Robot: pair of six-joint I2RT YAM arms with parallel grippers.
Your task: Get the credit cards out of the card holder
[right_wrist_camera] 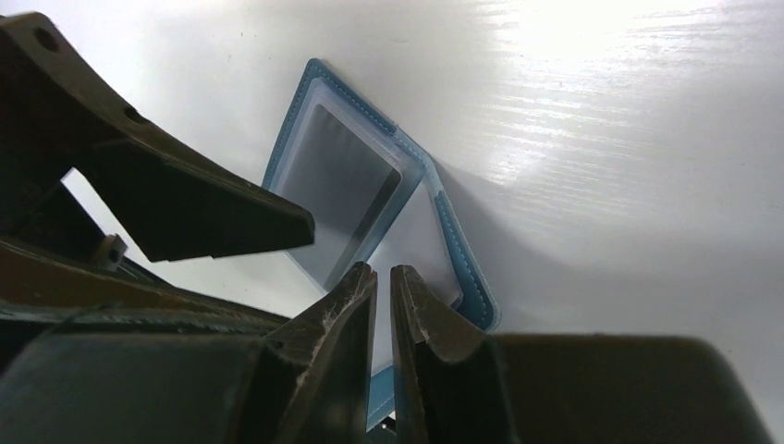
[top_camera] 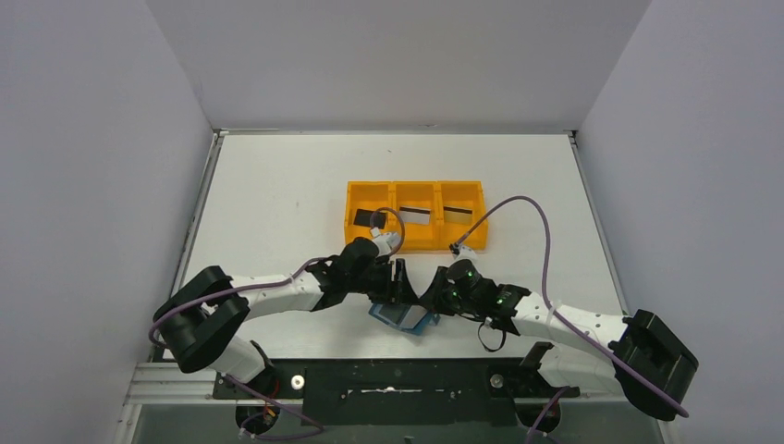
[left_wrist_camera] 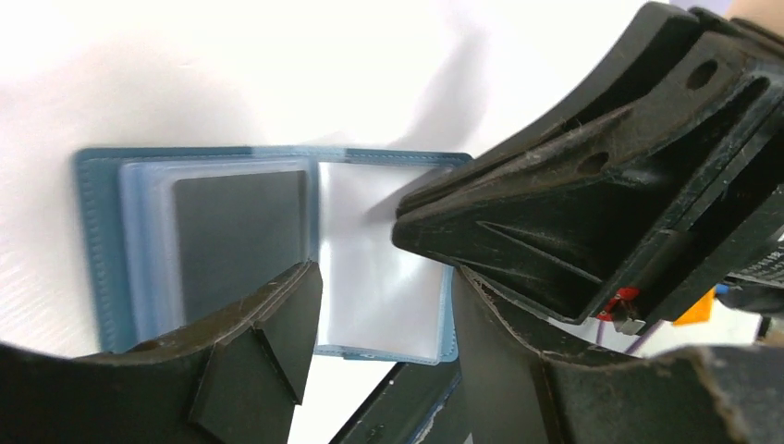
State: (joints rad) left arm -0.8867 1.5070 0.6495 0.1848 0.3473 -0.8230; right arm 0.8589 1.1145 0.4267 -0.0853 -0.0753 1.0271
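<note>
Partly done: credit cards (top_camera: 368, 218) lie in the tray (top_camera: 434, 246), and one dark card (left_wrist_camera: 236, 240) is left in your card holder (left_wrist_camera: 92, 250). Left jaws open; right jaws nearly closed, grip unconfirmed.

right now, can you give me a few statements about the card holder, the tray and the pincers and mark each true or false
1. The card holder lies open on the table. True.
2. A dark card sits in one of its pockets. True.
3. One compartment of the orange tray is empty. False: all three hold cards.
4. The left pincer is clamped shut. False: its fingers stand apart over the holder.
</note>
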